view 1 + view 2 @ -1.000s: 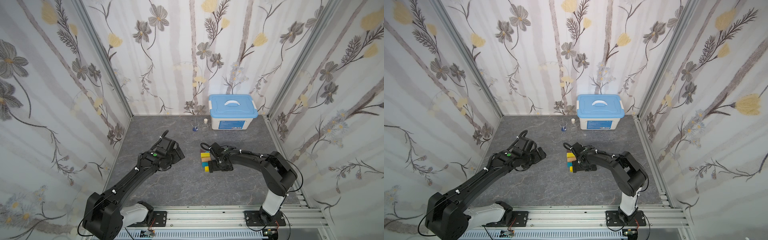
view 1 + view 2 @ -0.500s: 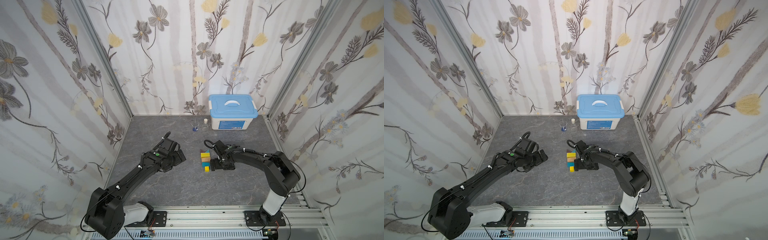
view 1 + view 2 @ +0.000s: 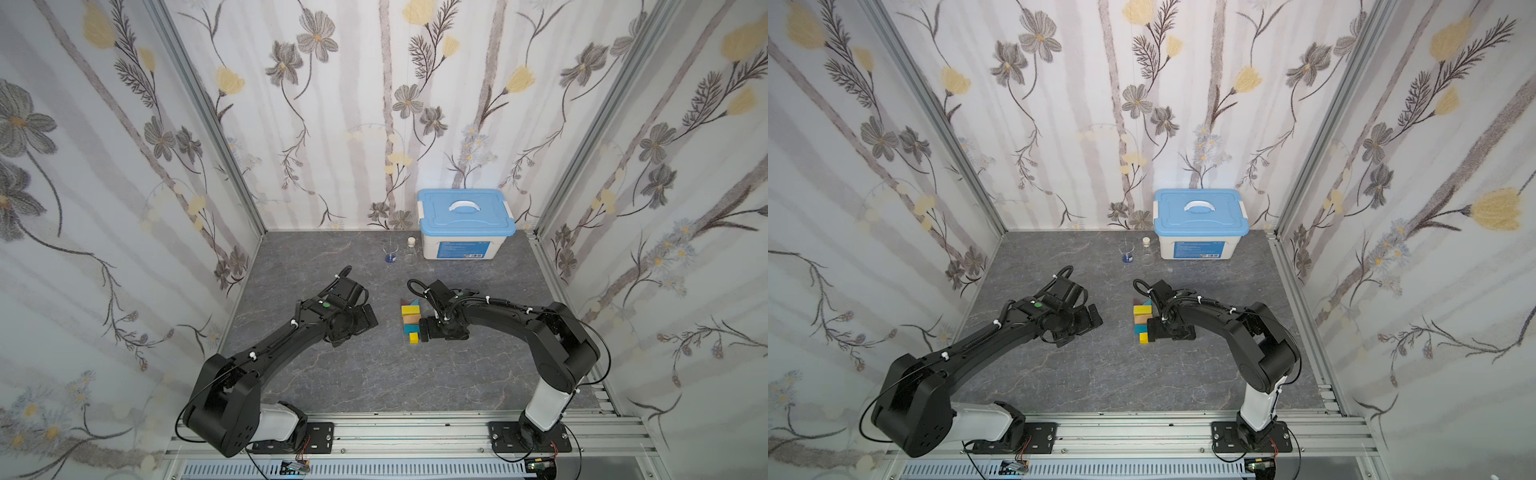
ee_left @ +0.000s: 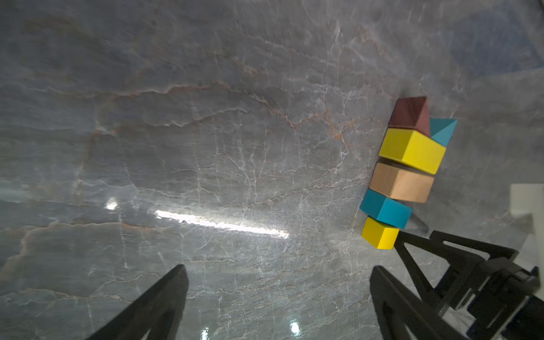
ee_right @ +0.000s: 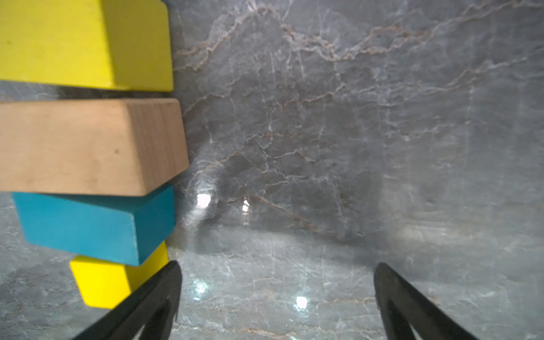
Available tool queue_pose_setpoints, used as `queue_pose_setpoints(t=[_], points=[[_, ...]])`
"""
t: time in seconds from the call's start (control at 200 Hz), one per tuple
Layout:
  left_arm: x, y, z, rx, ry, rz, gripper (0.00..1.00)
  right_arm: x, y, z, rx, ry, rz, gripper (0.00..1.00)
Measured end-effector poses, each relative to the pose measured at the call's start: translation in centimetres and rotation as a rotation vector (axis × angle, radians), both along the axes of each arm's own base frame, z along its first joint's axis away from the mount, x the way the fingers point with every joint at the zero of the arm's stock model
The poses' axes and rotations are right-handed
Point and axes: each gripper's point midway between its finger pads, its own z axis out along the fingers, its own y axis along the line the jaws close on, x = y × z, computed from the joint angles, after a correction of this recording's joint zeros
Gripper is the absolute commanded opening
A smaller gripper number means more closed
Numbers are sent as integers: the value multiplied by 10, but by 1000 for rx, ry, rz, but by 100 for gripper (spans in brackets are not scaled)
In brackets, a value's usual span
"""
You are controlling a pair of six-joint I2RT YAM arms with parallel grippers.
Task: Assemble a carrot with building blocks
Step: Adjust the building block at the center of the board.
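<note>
**Carrot [image 3: 410,319] laid out mid-tabletop; right gripper [image 5: 276,265] open at its tip**

We find the carrot lying flat near the middle of the tabletop [image 3: 374,374], with all six building blocks [image 3: 1141,318] in one column. Its long axis runs from the far edge toward the near edge. The maroon wedge [image 4: 409,113] and teal wedge [image 4: 443,131] sit at the far end. Next come the yellow brick [image 4: 412,150], the tan brick [image 4: 400,182] and the teal brick [image 4: 385,209]. The yellow cube [image 4: 379,234] forms the tip toward the near edge. A narrow gap shows between the yellow and tan bricks, and the bricks sit slightly askew.

The right gripper stands on the carrot's right side, level with the tip, so the column lies to its left. Its jaws are spread wide with only bare tabletop between them. One finger [image 5: 156,291] is just beside the yellow cube; we cannot tell whether it touches. The left gripper [image 4: 276,266] is likewise spread and empty. It sits on the column's left side with bare tabletop between them. The right arm is the nearer of the two.

We judge the blocks all in place but still in need of straightening. The coming move appears to be an approach of the left gripper to the column's left side, while the right gripper stays beside the column.

Against the earlier views, the column shows no shift that we can make out. The right gripper remains by the tip, and the left gripper has come somewhat nearer the column.
</note>
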Motion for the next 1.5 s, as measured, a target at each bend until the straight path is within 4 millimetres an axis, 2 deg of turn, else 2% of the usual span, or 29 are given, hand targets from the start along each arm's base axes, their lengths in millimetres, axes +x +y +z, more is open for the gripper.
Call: queue_pose_setpoints(t=[0.195,0.335,0.49,0.724,0.919,1.499], points=[[-9,-35,-25,33,66,-119,90,0,-12,6,1,-15,-25,100],[-1,-41,-36,90,55,-132,90,1,-18,13,10,-33,-41,100],[10,-63,-42,136,25,-181,90,1,-23,17,16,-45,-44,100],[24,-56,-45,231,-3,-160,92,3,-28,22,19,-56,-45,100],[27,-65,-54,252,11,-179,93,3,-30,21,16,-55,-40,100],[22,-73,-61,261,40,-216,94,3,-29,19,17,-48,-31,100]])
